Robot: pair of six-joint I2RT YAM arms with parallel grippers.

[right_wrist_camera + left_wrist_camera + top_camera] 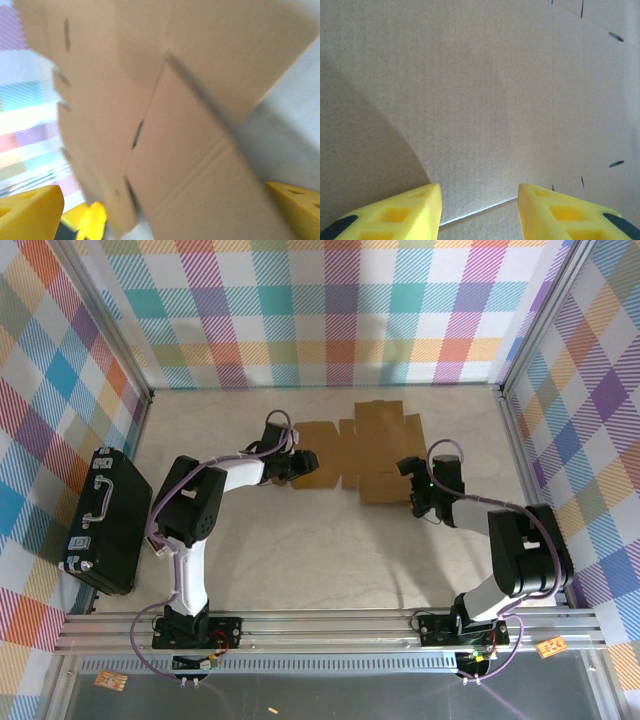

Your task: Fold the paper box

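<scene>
The paper box (375, 435) is a flat brown cardboard sheet lying at the back middle of the table. My left gripper (300, 466) sits at its left end. In the left wrist view its yellow fingers (415, 212) stand partly apart over the cardboard (485, 100), and a panel edge crosses the gap between them. My right gripper (418, 488) is at the sheet's near right corner. Its fingers (30, 210) are spread wide, with a blurred, creased cardboard panel (190, 150) rising close between them. I see no finger pressed against the cardboard.
A black hard case (105, 520) with a handle leans at the left wall. Chequered walls enclose the table on three sides. A metal rail (330, 625) carrying both arm bases runs along the near edge.
</scene>
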